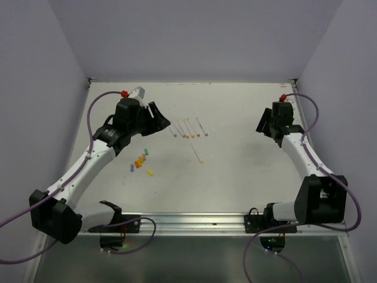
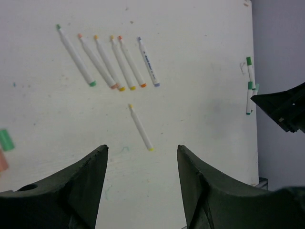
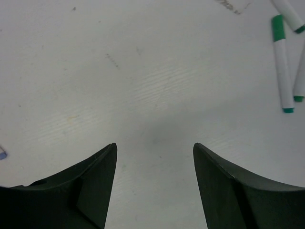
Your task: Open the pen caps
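Several white pens (image 2: 107,59) lie in a row at mid-table, with coloured tips bare. One yellow-tipped pen (image 2: 140,128) lies apart, just ahead of my left gripper (image 2: 142,147), which is open and empty above the table. In the top view the row of pens (image 1: 188,130) lies right of the left gripper (image 1: 163,119). Loose pen caps (image 1: 139,160) are clustered below it, and a green cap (image 2: 5,140) shows at the left wrist view's edge. My right gripper (image 3: 155,144) is open and empty over bare table. Green-capped pens (image 3: 282,62) lie beyond it to the right.
White walls close the table (image 1: 235,177) on three sides. The right gripper (image 1: 261,126) hovers at the right side of the table. The green-capped pens (image 2: 249,86) lie close to the right wall, near the dark right gripper (image 2: 286,107).
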Tool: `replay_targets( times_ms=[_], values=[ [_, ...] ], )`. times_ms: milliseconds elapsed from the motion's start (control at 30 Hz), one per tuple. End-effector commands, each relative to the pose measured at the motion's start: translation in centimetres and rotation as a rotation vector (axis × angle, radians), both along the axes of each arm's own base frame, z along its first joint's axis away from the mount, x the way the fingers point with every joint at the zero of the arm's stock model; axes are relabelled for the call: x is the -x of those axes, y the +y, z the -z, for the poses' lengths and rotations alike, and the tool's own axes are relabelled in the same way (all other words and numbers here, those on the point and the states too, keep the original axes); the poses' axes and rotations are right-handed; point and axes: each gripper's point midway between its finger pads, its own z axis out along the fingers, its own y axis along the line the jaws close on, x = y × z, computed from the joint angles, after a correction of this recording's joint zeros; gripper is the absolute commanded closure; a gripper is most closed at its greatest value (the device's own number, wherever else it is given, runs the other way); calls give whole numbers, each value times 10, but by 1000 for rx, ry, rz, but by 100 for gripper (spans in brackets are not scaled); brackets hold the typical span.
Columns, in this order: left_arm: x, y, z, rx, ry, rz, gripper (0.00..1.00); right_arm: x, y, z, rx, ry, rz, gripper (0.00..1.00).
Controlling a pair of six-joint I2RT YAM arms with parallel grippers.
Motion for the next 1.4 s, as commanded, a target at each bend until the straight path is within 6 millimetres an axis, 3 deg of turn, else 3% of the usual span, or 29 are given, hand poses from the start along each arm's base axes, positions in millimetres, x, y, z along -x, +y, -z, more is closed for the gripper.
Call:
replay_targets(
  times_ms=[0,67,200,367,767,1033,1367],
  values=[
    [-10,-39,-10,10,-13,178,38,0,-55,-40,52,-105,91,31],
    [-5,-49,-9,35,31,218,38,-1,-70,-34,75,-58,81,31],
    [-6,-64,-26,67,-35,274,37,-4,-109,-30,62,-3,146,29],
    [-10,-73,-12,57,-32,332,37,-9,-150,-5,22,20,168,28],
    [-17,-80,21,39,7,371,37,-37,-176,52,-3,95,80,23],
    [-26,-86,25,40,18,381,37,-38,-190,70,-19,125,92,24],
    [-33,-90,20,43,12,388,37,-23,-182,107,-53,224,60,32]
  ],
)
